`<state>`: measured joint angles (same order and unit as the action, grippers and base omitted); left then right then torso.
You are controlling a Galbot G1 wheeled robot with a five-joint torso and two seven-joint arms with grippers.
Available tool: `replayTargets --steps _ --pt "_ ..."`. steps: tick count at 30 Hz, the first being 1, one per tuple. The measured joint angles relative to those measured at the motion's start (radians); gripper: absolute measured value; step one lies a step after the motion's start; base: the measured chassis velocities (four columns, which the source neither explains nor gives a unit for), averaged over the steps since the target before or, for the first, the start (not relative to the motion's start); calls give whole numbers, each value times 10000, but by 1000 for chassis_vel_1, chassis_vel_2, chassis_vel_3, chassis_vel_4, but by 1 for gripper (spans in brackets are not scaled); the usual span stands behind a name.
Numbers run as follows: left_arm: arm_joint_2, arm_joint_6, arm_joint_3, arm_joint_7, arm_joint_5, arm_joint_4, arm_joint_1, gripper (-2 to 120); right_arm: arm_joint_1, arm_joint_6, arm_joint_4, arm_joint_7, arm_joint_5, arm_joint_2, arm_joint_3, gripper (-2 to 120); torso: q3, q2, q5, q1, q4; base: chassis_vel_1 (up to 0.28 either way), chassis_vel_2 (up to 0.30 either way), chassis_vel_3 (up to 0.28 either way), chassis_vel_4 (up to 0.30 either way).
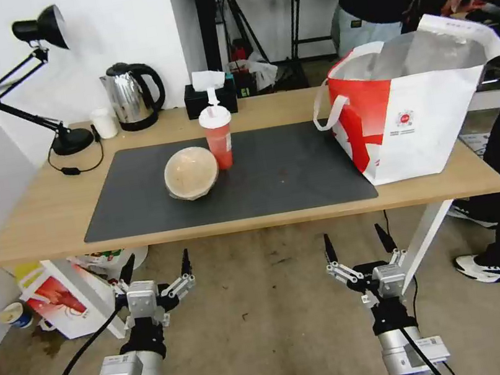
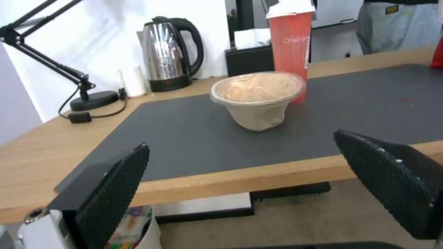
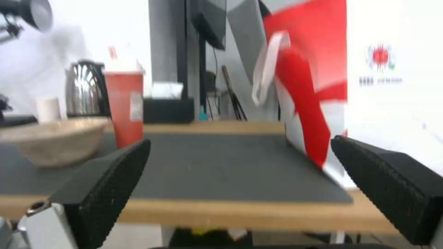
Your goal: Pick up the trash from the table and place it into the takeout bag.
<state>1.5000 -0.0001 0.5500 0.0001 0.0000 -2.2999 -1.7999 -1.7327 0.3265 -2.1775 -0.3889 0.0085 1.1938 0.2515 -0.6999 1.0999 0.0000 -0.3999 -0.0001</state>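
Both arms are in front of the desk (image 1: 36,225), a little higher than its top. The left gripper (image 1: 156,270) sits at the lower left of the head view, the right gripper (image 1: 358,243) at the lower right, each with fingers spread wide and holding nothing.

On the dark mat (image 1: 297,168) I count two pieces of trash: one beige paper bowl (image 1: 191,172) near the middle of the frame and one red drink cup (image 1: 218,137) just behind it to the right, the two close together, perhaps touching. One takeout bag (image 1: 415,119) stands open at the right end of the desk, well apart from them.

The step in hand looks like the right gripper's move toward the takeout bag. To pick up the bowl well, I'd say the left gripper should move in over the desk first, then close on the bowl's rim from the side away from the cup, so the tall cup isn't knocked over.

Also there: one kettle (image 1: 133,95), one lamp (image 1: 27,76), one tissue box (image 1: 209,96).
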Motion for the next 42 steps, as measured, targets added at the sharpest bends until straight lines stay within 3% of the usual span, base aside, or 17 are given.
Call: replayTargets --steps 9,14,22,26,34,42 --pt "0 0 0 0 0 0 0 100 771 186 -1296 996 643 -270 434 100 0 0 0 -1 2 0 0 0 0" --pt "0 0 0 0 0 0 0 100 1341 -297 -1844 1173 1229 -486 504 100 0 0 0 -1 1 0 0 0 0" --pt "0 0 0 0 0 0 0 100 1922 -555 -2044 1369 1916 -758 481 100 0 0 1 -1 0 0 0 0 0" --pt "0 0 0 0 0 0 0 100 2668 -847 -2047 1490 2735 -1122 445 100 0 0 1 -1 0 0 0 0 0" --pt "0 0 0 0 0 -1 0 100 4883 -1799 -1132 2214 6339 -2239 42 100 -1 0 1 -1 0 0 0 0 0" --pt "0 0 0 0 0 0 0 100 6731 -2629 -374 2591 8121 -2787 -691 100 -1 -1 -1 -1 1 0 0 0 0"
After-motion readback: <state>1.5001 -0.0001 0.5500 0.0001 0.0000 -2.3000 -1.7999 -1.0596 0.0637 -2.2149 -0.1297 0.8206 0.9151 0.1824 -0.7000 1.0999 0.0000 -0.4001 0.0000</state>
